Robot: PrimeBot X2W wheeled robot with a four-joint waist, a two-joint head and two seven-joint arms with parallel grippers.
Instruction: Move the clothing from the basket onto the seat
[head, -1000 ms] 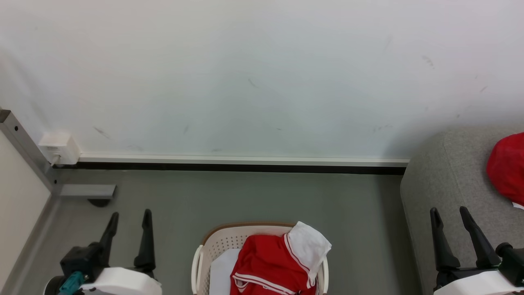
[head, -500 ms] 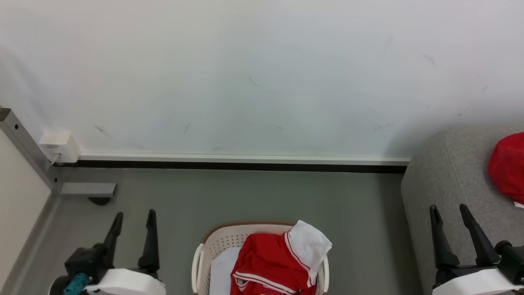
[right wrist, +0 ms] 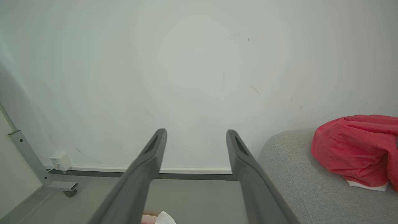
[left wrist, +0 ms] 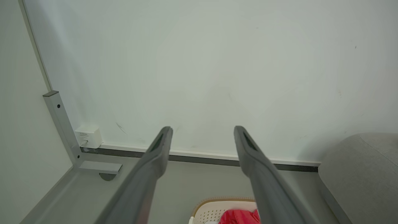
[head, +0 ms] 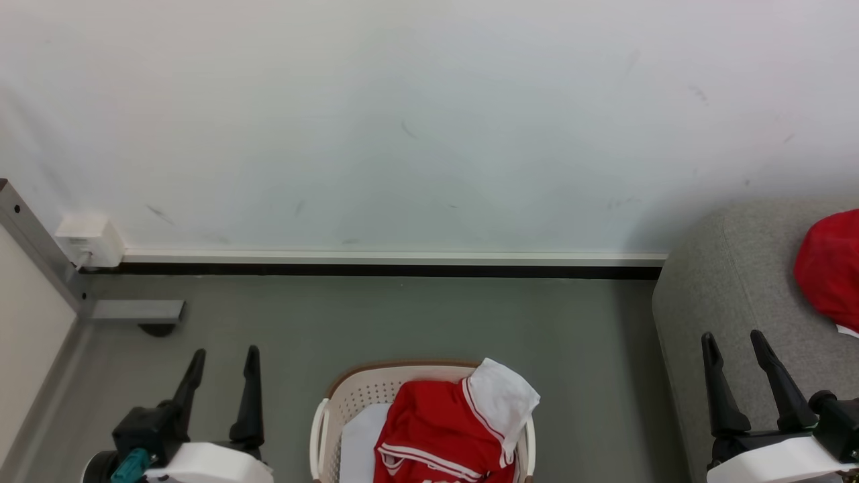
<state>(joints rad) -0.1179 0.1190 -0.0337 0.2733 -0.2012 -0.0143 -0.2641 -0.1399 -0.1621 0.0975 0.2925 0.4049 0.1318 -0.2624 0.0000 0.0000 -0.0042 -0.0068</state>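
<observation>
We see red clothing [head: 429,422] heaped in basket [head: 359,392] on floor. One red piece [head: 829,268] lies on grey seat [head: 725,282]. Left tool [head: 226,351]: fingers apart, empty. Right tool [head: 731,335]: fingers apart, empty, near seat edge. We worry grab may catch white sheet [head: 359,443] too, or tip light basket.

You are seeing red clothing [head: 429,429] lying in the basket [head: 376,370] between your spread left gripper [head: 226,351] and right gripper [head: 731,335]; another red garment [head: 829,268] is lying on the seat [head: 731,282].
</observation>
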